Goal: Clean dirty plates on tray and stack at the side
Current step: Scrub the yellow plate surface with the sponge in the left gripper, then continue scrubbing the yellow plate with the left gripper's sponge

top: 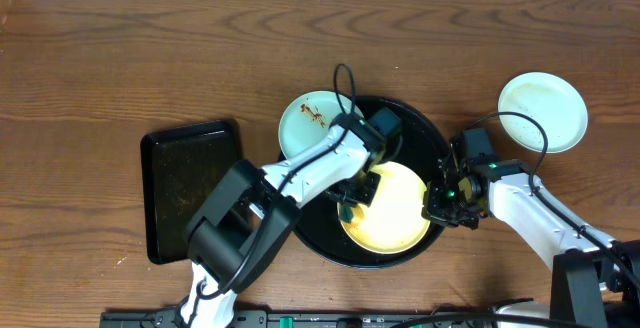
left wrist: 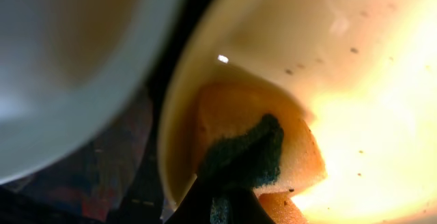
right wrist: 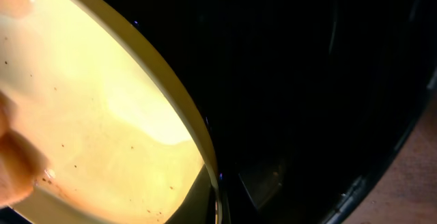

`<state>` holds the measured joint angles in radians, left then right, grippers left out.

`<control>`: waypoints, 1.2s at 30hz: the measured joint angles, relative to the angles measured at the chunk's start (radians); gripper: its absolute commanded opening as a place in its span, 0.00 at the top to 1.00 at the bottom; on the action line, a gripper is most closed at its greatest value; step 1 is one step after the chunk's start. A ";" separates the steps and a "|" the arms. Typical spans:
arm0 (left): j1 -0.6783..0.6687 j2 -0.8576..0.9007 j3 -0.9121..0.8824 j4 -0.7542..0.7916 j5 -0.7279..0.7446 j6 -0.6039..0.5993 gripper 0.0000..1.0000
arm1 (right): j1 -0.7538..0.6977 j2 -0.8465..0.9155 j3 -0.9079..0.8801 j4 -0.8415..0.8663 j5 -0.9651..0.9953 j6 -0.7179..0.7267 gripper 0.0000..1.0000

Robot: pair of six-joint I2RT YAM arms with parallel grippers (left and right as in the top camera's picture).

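The round black tray (top: 322, 243) holds a pale yellow plate (top: 400, 218). My left gripper (top: 355, 196) is shut on an orange sponge (left wrist: 293, 162) with a green scouring face, and it presses the sponge onto the yellow plate (left wrist: 355, 60), which is dotted with dark specks. My right gripper (top: 438, 206) is shut on that plate's right rim (right wrist: 205, 142), one finger inside and one outside. A mint plate (top: 308, 123) with brown smears lies at the tray's upper left edge. Another pale plate (top: 543, 113) rests on the table to the right, away from the tray.
A smaller black rectangular tray (top: 190, 188) lies on the wooden table left of the round tray. The left arm reaches across the round tray from the lower left. The right arm comes in from the lower right.
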<state>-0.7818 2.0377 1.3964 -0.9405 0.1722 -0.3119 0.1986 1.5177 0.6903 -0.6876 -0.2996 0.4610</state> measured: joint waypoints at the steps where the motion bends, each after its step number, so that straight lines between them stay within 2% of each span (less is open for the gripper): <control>1: -0.008 0.000 -0.001 0.005 0.005 0.005 0.93 | 0.000 0.000 0.000 -0.001 0.001 -0.001 0.99; 12: -0.038 0.007 -0.018 0.165 0.227 0.032 0.93 | 0.000 0.000 0.000 -0.012 0.008 -0.003 0.99; 23: 0.024 0.035 0.011 0.214 0.352 0.021 0.93 | 0.000 0.000 0.000 -0.014 0.008 -0.007 0.99; 32: 0.107 0.006 0.034 0.230 0.410 -0.053 0.93 | 0.000 0.000 0.000 -0.015 0.008 -0.007 0.99; 36: 0.124 -0.012 0.036 0.256 0.486 -0.091 0.93 | 0.000 0.000 0.000 -0.015 0.008 -0.007 0.99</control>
<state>-0.6579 2.0258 1.4322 -0.6846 0.6586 -0.4030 0.1986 1.5173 0.6899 -0.7029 -0.2913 0.4538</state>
